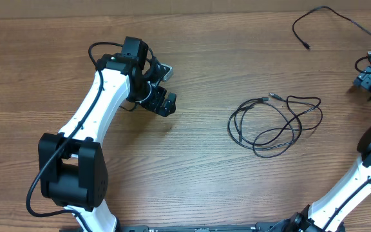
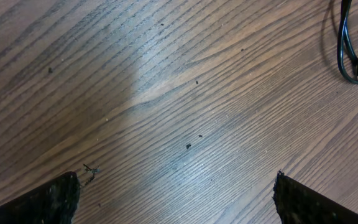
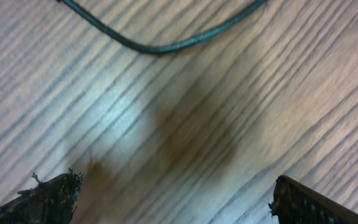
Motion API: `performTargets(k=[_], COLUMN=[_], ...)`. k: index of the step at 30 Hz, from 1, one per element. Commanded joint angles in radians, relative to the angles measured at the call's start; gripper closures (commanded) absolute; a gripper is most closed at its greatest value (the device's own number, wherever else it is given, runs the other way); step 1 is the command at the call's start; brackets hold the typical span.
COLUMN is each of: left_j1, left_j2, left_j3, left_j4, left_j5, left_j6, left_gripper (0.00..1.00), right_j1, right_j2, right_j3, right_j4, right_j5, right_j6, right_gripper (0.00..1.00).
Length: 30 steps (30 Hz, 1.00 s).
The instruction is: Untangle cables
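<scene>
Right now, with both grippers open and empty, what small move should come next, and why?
Probably slide the left gripper right toward the looped cable: its jaws stand open over the table, nothing is held, and the coil lies untouched, just showing at the top right of its wrist view.

My left arm (image 1: 95, 109) climbs from its black base joint at the near edge, bends at the elbow and turns its wrist toward the centre. My left gripper (image 1: 165, 87) is poised well above the table, jaws spread wide and empty. My right arm (image 1: 359, 174) rises along the right side. My right gripper (image 1: 368, 78), partly cut off by the frame, has its fingers (image 3: 48, 199) equally wide, holding nothing.
</scene>
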Motion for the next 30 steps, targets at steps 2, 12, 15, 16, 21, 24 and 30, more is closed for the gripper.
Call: performTargets(k=[2, 12, 15, 16, 21, 24, 30], left_j1=[-0.013, -0.013, -0.013, -0.013, -0.013, -0.013, -0.013], left_j2=[0.012, 0.012, 0.012, 0.012, 0.012, 0.012, 0.012], left_j3=[0.001, 0.001, 0.001, 0.001, 0.001, 0.001, 0.001], left_j4=[0.0, 0.0, 0.0, 0.0, 0.0, 0.0, 0.0], left_j5=[-0.002, -0.002, -0.002, -0.002, -0.002, -0.002, -0.002], left_j6=[-0.003, -0.003, -0.003, -0.003, -0.003, -0.003, -0.003], left_gripper=[0.01, 0.0, 0.0, 0.0, 0.01, 0.0, 0.01], right_j1=[-0.002, -0.016, -0.026, -0.03, -0.041, -0.042, -0.042], right_j2=[0.008, 0.085, 0.111, 0.117, 0.138, 0.153, 0.214], right_j3=[-0.009, -0.019, -0.019, -0.02, -0.02, -0.02, -0.02], right_j4=[0.029, 0.073, 0.088, 0.091, 0.135, 0.188, 0.331], right_j5=[-0.004, -0.005, -0.005, -0.005, -0.005, -0.005, -0.023], right_j6=[-0.006, -0.008, -0.008, -0.008, -0.008, -0.008, -0.008], right_gripper=[0.0, 0.0, 0.0, 0.0, 0.0, 0.0, 0.0])
